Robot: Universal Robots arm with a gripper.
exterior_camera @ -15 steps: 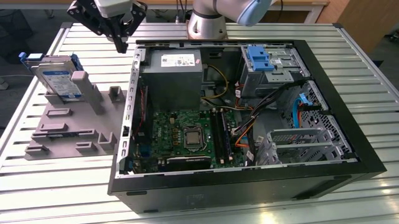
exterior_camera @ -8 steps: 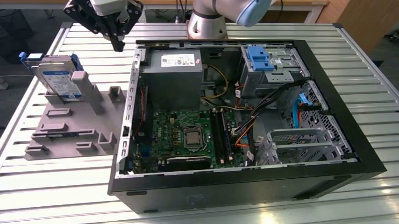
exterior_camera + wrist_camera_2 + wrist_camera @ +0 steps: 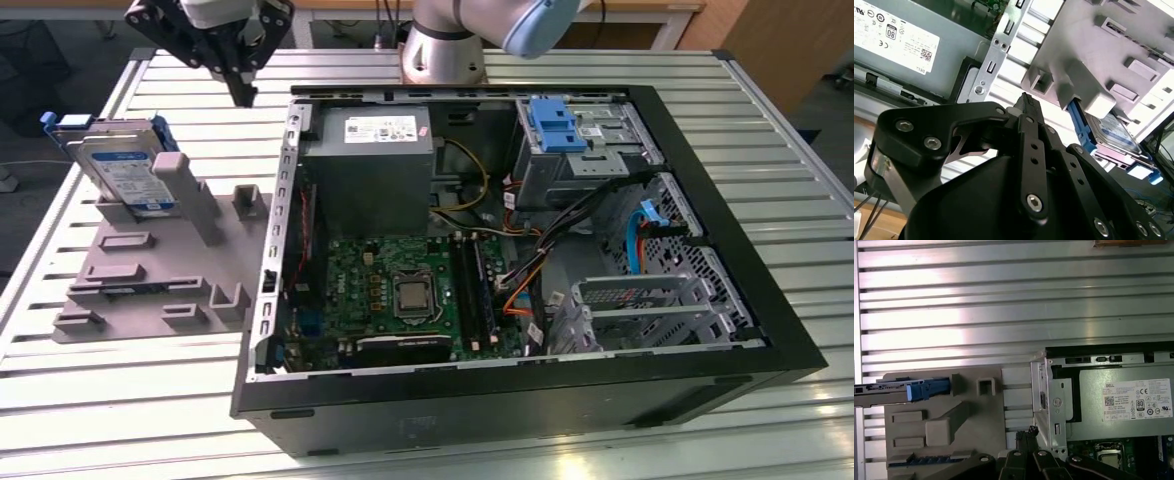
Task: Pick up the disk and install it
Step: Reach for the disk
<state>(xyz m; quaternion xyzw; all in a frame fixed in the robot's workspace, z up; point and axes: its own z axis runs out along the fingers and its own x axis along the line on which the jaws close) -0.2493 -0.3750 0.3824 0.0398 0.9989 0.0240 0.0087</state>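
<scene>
The disk (image 3: 120, 170) is a silver-grey drive with a blue-and-white label and blue side rails. It stands tilted on edge in a grey holder (image 3: 147, 270) on the exterior view's left. My gripper (image 3: 244, 97) hangs above the table between the holder and the computer case's back corner, apart from the disk. Its black fingers come together at the tip with nothing between them. The second wrist view shows the gripper (image 3: 1026, 100) with the disk (image 3: 1116, 132) beyond the holder. In the first wrist view the disk (image 3: 884, 390) appears edge-on, away from the gripper (image 3: 1026, 432).
An open computer case (image 3: 747, 330) lies on the slatted metal table (image 3: 801, 130). Inside are a grey power supply (image 3: 374, 150), a green motherboard (image 3: 400, 290), cables, a bare blue bracket (image 3: 558, 125) on the drive bay and a metal drive cage (image 3: 641, 300).
</scene>
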